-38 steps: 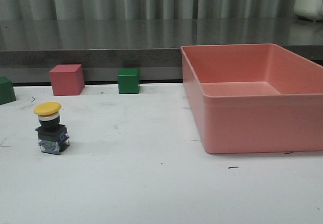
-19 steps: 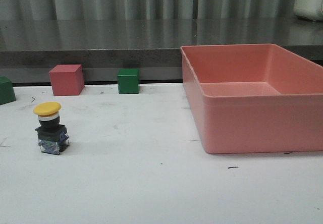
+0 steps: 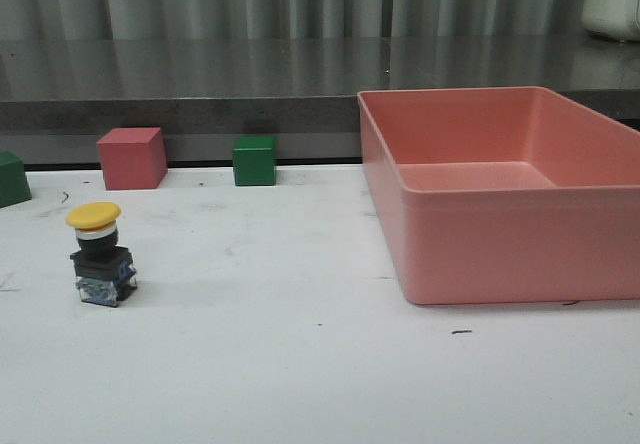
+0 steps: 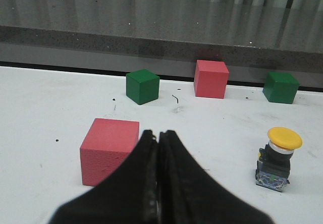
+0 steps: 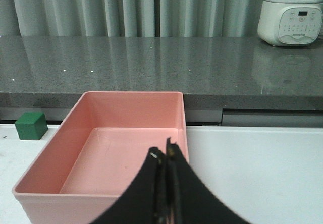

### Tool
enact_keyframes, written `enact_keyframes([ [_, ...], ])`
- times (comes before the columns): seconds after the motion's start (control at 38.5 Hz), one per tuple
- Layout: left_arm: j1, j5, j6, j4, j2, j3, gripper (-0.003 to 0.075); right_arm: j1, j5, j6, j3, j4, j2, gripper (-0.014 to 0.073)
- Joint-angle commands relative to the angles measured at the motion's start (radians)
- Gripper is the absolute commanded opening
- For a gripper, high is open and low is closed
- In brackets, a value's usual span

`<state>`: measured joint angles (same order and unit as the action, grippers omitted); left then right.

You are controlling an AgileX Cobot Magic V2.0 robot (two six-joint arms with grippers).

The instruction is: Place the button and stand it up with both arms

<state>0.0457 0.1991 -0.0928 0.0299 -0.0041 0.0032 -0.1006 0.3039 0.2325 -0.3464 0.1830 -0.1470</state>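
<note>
The button (image 3: 100,253) stood upright on the white table (image 3: 300,364), yellow cap on top, clear base down, on the left side well apart from the pink bin (image 3: 500,194); nothing touched it. My left gripper (image 4: 158,138) had its fingers pressed together, holding nothing, with a pink cube (image 4: 110,151) just beyond them and the button off to one side. My right gripper (image 5: 165,156) was likewise closed and empty, poised over the bin's near wall. A pink cube (image 3: 132,158) and a green cube (image 3: 254,160) sat along the table's far edge.
</note>
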Motion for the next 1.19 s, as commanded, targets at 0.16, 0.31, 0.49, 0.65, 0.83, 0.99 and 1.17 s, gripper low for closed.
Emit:
enact_keyframes([
  [0.16, 0.001, -0.086, -0.01, -0.009, -0.025, 0.007, -0.002, 0.004, -0.084, -0.004, -0.024, 0.02, -0.01, -0.0063],
  [0.31, 0.001, -0.086, -0.01, -0.009, -0.025, 0.007, -0.002, 0.004, -0.084, -0.004, -0.024, 0.02, -0.01, -0.0063],
  [0.49, 0.001, -0.086, -0.01, -0.009, -0.025, 0.007, -0.002, 0.004, -0.084, -0.004, -0.024, 0.02, -0.01, -0.0063],
  [0.65, 0.001, -0.086, -0.01, -0.009, -0.025, 0.007, -0.002, 0.004, -0.084, -0.004, -0.024, 0.02, -0.01, -0.0063],
  [0.83, 0.001, -0.086, -0.01, -0.009, -0.025, 0.007, -0.002, 0.004, -0.085, -0.01, -0.013, 0.018, -0.01, -0.0063],
  [0.99, 0.001, -0.086, -0.01, -0.009, -0.025, 0.007, -0.002, 0.004, -0.133, -0.125, 0.053, -0.117, -0.01, -0.0063],
  [1.17, 0.001, -0.086, -0.01, -0.009, -0.025, 0.007, -0.002, 0.004, -0.275, -0.196, 0.183, -0.196, 0.018, -0.0063],
])
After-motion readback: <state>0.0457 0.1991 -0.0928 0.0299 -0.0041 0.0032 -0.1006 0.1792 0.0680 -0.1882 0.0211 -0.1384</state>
